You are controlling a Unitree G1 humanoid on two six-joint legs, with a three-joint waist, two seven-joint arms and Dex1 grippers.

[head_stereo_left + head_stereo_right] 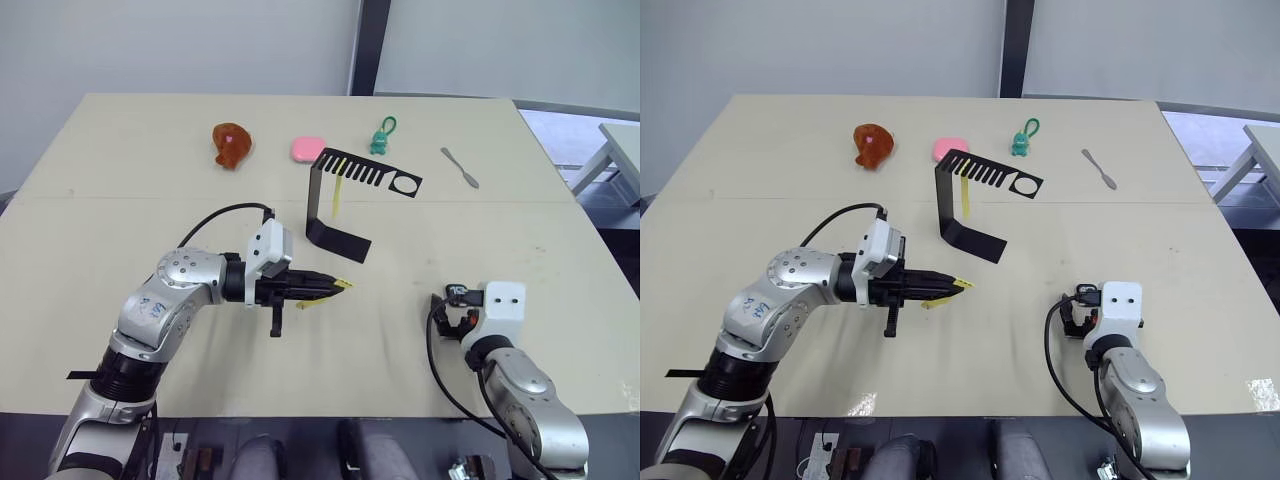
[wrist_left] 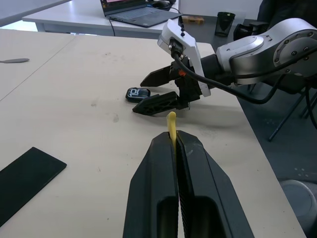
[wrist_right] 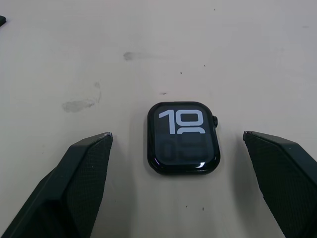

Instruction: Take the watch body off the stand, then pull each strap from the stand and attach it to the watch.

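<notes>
Right wrist view: watch body [image 3: 183, 138] lies flat on table [image 3: 237, 54].

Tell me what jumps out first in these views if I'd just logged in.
The left gripper, shut on a yellow strap, holds it out low over the table's middle. Near the table's right front, the watch body lies face up between the open fingers of the right gripper. Behind them the black stand has one yellow strap hanging from its slotted arm.
</notes>
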